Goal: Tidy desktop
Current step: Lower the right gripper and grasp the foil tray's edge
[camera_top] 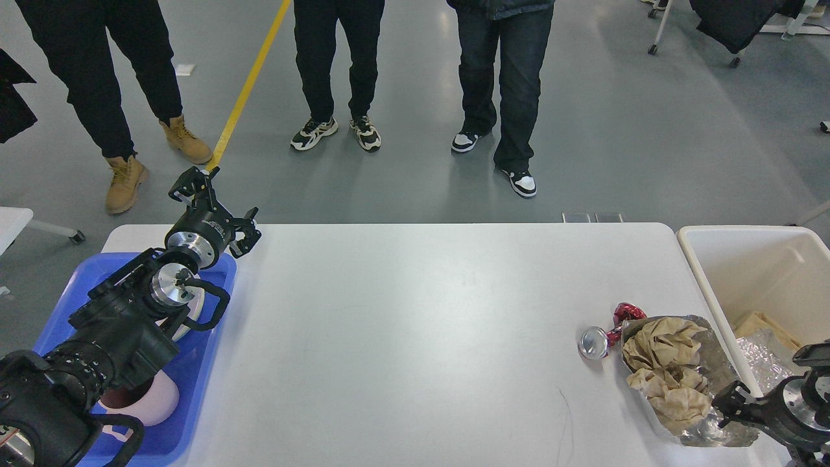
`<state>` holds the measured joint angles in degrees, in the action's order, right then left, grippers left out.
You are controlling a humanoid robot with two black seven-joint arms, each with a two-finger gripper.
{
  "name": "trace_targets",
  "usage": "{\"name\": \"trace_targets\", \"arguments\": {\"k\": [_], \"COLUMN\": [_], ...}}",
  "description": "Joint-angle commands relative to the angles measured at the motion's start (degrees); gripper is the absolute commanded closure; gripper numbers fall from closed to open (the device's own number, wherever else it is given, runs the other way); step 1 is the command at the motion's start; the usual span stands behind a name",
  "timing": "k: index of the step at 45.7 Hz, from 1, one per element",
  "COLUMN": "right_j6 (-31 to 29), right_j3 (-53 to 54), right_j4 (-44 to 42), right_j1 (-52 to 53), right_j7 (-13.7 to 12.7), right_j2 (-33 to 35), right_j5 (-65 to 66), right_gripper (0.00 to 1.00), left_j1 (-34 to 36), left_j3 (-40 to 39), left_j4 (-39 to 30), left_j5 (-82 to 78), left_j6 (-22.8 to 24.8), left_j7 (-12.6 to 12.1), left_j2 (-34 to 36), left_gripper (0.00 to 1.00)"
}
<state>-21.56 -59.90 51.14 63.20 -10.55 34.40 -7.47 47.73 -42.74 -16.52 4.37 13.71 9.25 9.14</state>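
Note:
The white desktop [415,324] fills the middle of the head view. A crushed red can [600,337] lies on its right part, silver end towards me. Beside it is a crumpled silver foil wrapper [720,370] with wadded brown paper [668,370] in it. My right gripper [731,407] is at the wrapper's near right edge and touches it; its fingers are open and do not grip it. My left gripper [220,206] is open and empty, raised over the desktop's far left corner.
A blue tray [214,337] at the left edge holds a pink-white mug [152,402] and a plate under my left arm. A cream bin [700,259] stands off the right end with paper and plastic inside. Three people stand beyond the far edge.

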Motion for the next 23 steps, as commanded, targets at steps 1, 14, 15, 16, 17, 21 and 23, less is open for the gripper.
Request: {"name": "trace_targets", "arguments": {"k": [1, 14, 15, 16, 17, 21, 23], "right_j6": [2.0, 2.7, 2.8, 3.1, 3.3, 3.7, 3.6], "right_j3": [0.7, 0.8, 0.8, 0.8, 1.0, 1.7, 1.9], "right_j4": [0.0, 0.7, 0.7, 0.7, 0.6, 0.5, 0.5], "right_j1": [-0.2, -0.1, -0.1, -0.2, -0.3, -0.7, -0.9], "right_j7": [0.0, 0.0, 0.0, 0.0, 0.0, 0.1, 0.1], "right_j2": [-0.1, -0.4, -0.5, -0.4, -0.3, -0.2, -0.2], "right_j5": [0.0, -0.1, -0.1, -0.1, -0.1, -0.1, -0.1], "right_gripper": [0.14, 1.00, 1.00, 1.00, 1.00, 1.00, 1.00], "left_j1": [0.0, 0.0, 0.0, 0.0, 0.0, 0.0, 0.0], "left_j3": [-0.1, -0.1, 0.0, 0.0, 0.0, -0.1, 0.0], "left_j4": [0.0, 0.0, 0.0, 0.0, 0.0, 0.0, 0.0], "left_j5": [0.0, 0.0, 0.0, 0.0, 0.0, 0.0, -0.1], "left_j6": [0.0, 0.0, 0.0, 0.0, 0.0, 0.0, 0.0], "left_j7": [0.0, 0.0, 0.0, 0.0, 0.0, 0.1, 0.0], "left_j2": [0.0, 0.0, 0.0, 0.0, 0.0, 0.0, 0.0], "left_gripper": [0.03, 0.03, 0.03, 0.03, 0.03, 0.03, 0.03]}}
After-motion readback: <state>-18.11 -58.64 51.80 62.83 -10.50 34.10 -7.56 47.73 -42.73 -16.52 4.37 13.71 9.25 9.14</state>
